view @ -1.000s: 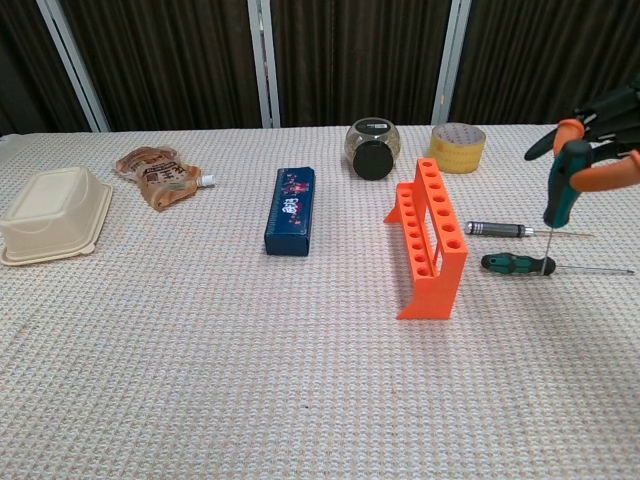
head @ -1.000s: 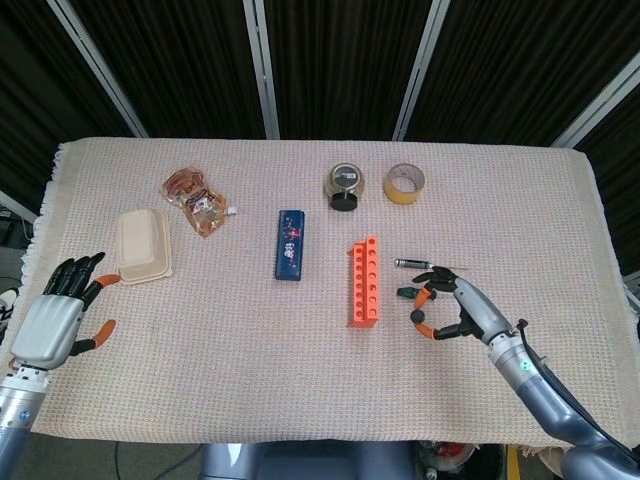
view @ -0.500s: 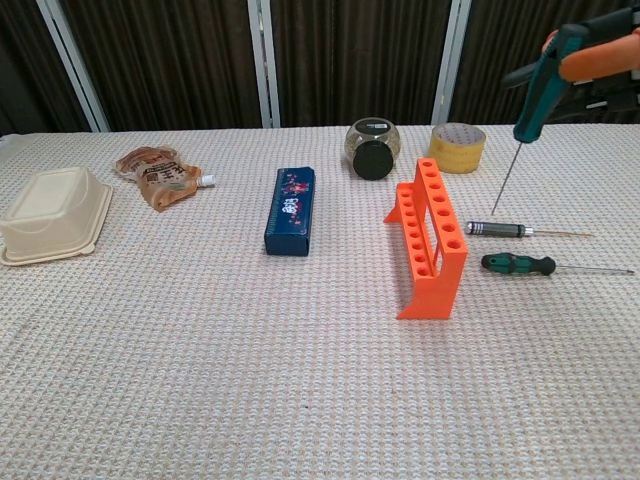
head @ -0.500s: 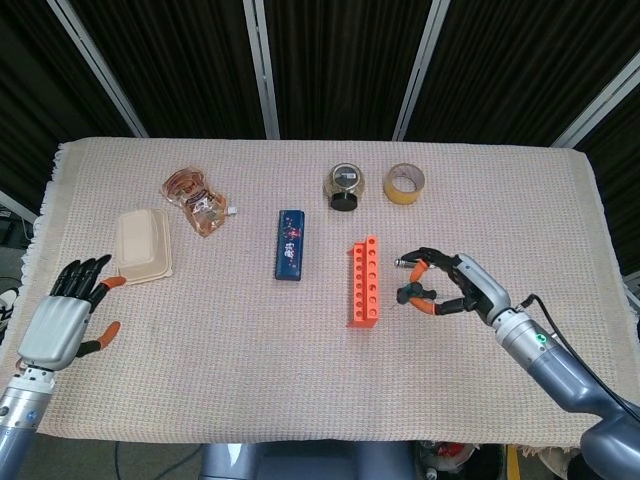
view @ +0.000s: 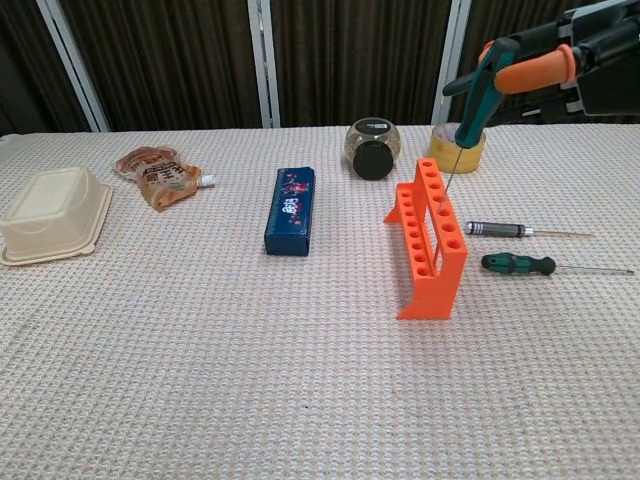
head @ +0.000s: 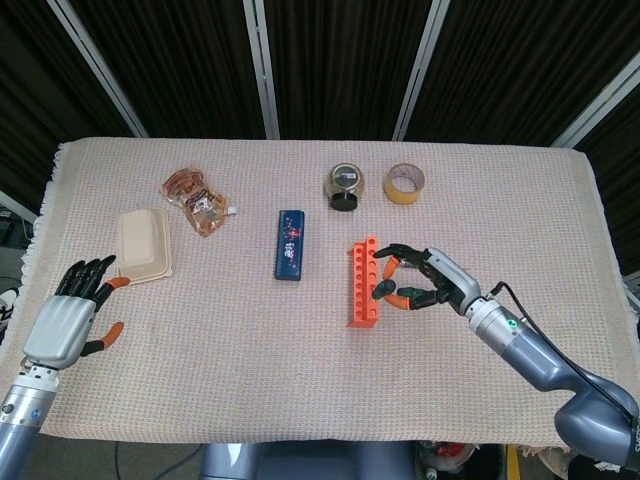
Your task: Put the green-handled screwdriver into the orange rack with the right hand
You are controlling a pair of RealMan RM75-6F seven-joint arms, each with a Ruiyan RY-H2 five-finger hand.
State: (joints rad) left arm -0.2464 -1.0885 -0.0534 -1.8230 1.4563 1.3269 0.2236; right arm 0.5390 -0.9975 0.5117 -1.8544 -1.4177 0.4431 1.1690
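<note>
Green and pointing down, the green-handled screwdriver (view: pixel 472 100) is pinched in the right hand (head: pixel 418 280), up in the air over the orange rack (view: pixel 429 235). Its thin metal tip hangs just above the top row of holes in the rack, near the middle. The handle leans a little, with the top tipped to the right. The right hand's orange fingertips (view: pixel 535 68) sit on the handle. Two more screwdrivers lie flat on the cloth to the right of the rack: a dark one (view: pixel 502 229) and a green and black one (view: pixel 518 264). The left hand (head: pixel 68 315) is far off at the left side, holding nothing, with its fingers spread. Near it sits a tan box (head: pixel 142 245). A blue case (head: pixel 290 244), a crinkly bag (head: pixel 196 201), a jar (head: pixel 344 186) and a roll of tape (head: pixel 405 183) rest farther back on the table (head: pixel 200 370)
</note>
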